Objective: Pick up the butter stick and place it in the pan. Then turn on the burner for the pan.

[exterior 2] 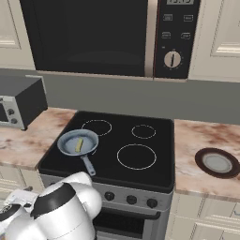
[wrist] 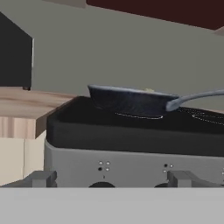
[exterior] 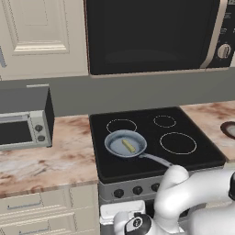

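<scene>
Butter stick lies in the pan on the front-left burner of the black stove, so it's knob time. Gripper sits low before the stove front, fingers wide apart, empty. Next call: pick the right knob. Marble counter, microwave overhead

Both base views look down on the stove; hand view faces its front, low, close
</scene>
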